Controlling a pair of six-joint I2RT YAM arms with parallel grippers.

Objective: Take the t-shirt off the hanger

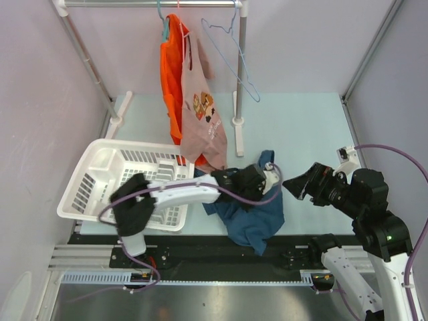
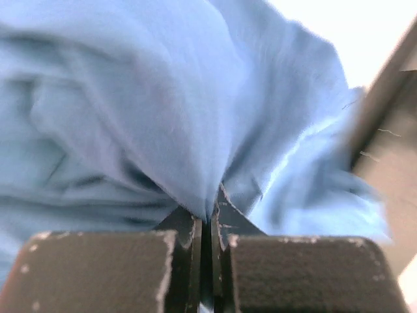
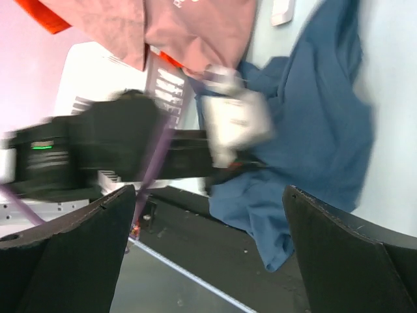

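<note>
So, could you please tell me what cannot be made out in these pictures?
Top view: left gripper, tips buried in the blue t-shirt.
Left wrist view: everything beyond that t-shirt filling it.
Right wrist view: left arm, motion-blurred.
Top view: pink shirt, print too small.

No legible text, brand, number or sign in any view. Pink t-shirt on rack bears cartoon print, no words readable from top camera. Right wrist view catches scrap of white lettering on same shirt, cut off by top edge of frame, too blurred and partial to read.
</note>
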